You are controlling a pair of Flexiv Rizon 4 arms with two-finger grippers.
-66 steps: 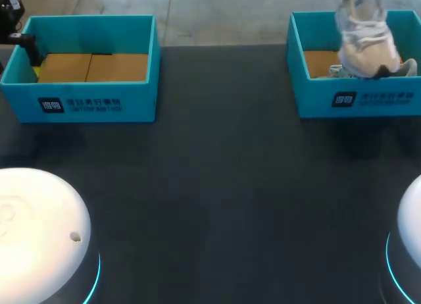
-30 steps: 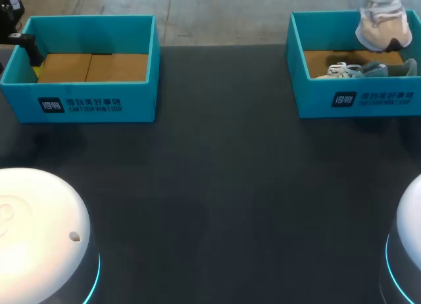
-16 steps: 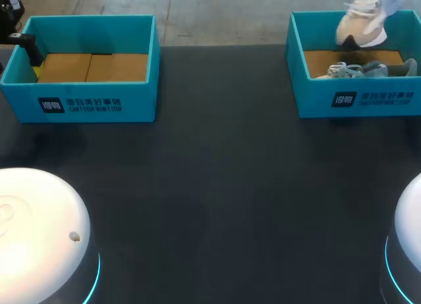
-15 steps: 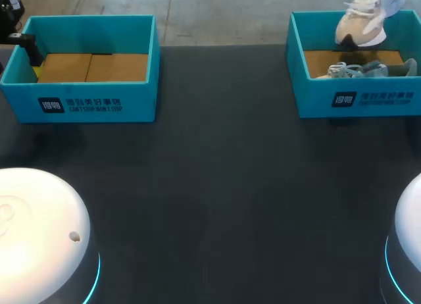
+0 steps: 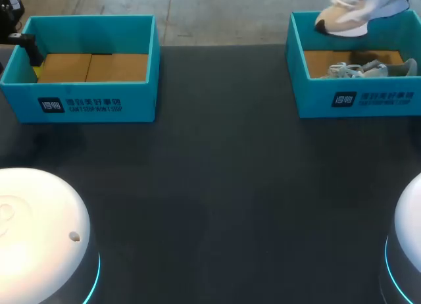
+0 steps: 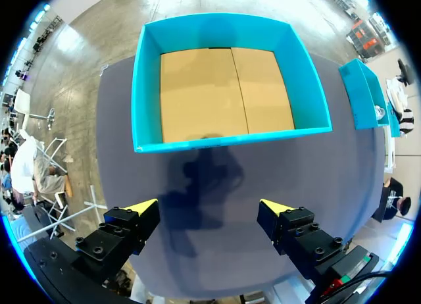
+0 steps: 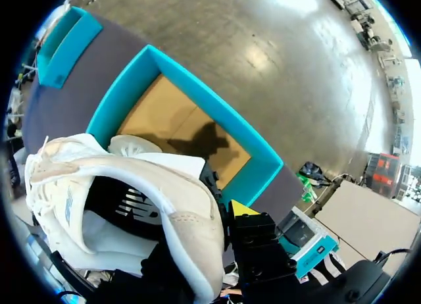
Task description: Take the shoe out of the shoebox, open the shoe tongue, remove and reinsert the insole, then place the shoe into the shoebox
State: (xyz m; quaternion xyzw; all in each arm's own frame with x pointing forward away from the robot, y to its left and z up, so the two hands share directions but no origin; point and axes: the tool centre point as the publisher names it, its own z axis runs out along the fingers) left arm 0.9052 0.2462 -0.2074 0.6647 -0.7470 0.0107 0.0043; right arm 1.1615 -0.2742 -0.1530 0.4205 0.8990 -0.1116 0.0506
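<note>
The right gripper (image 7: 222,213) grips a white sneaker (image 5: 352,11) at its heel, above the far-right shoebox (image 5: 355,101). The left gripper (image 6: 209,209), jaws wide apart, hangs just near of the far-left shoebox (image 6: 223,141).

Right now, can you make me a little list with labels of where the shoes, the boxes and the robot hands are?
lifted shoe: in the air above the right shoebox, held at its heel by the right gripper
second shoe: lying inside the right shoebox
left shoebox: only its cardboard floor shows inside
left gripper: open, over the table beside the left shoebox
</note>
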